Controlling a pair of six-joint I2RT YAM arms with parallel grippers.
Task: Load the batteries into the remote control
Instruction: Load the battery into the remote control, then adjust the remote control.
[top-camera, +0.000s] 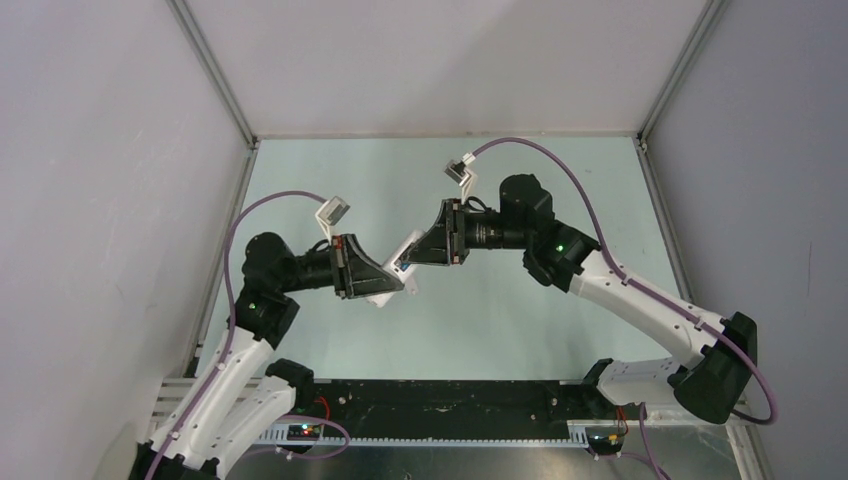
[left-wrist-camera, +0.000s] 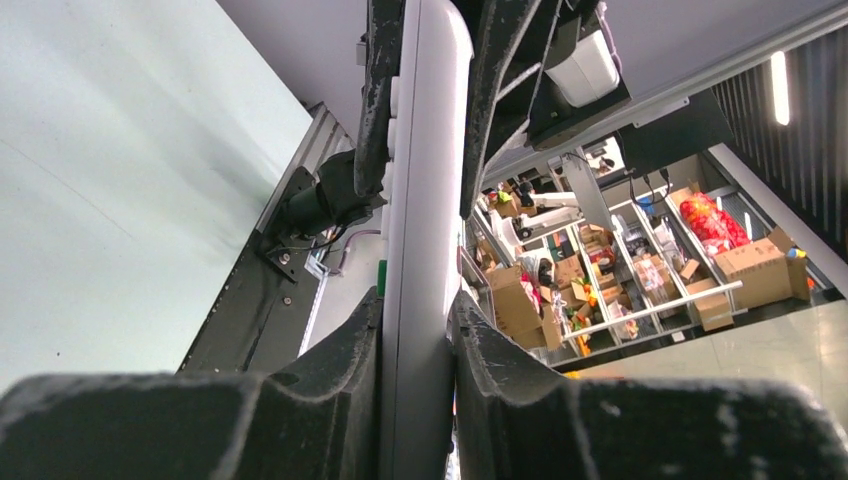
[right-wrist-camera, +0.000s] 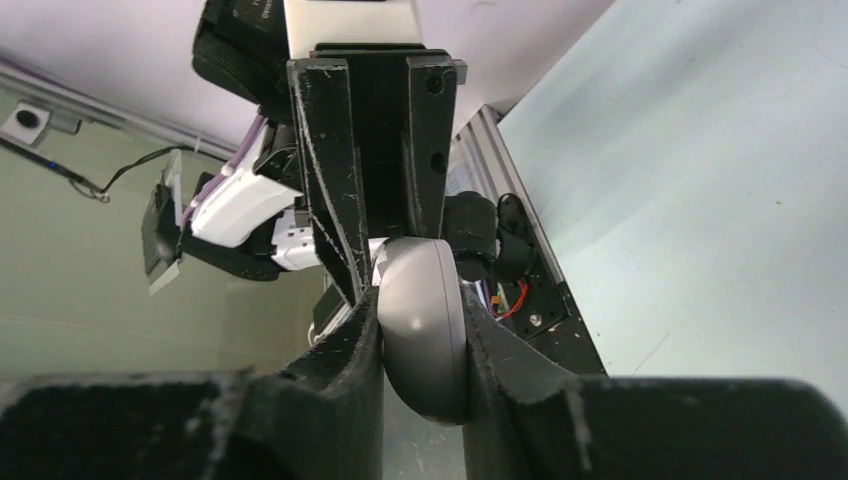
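Far left: left pincer (left-wrist-camera: 418, 335) narrowed tight on the remote control (left-wrist-camera: 425, 190), squeezing its two broad faces, white body edge-on and held well above the counter (top-camera: 520, 320). Mid-frame: spans the gap between both arms, touching nothing else. Right: right pincer (right-wrist-camera: 420, 325) closed just as narrowly over the remote's other, rounded end, grey in shade there. Batteries not made out in any view; only a blue speck at the meeting point from above, too small to name. Judged to be a mid-air press, meant to seat a battery in the open bay. Next: keep one clamp firm, ease the other off slowly, avoid twisting or dropping.
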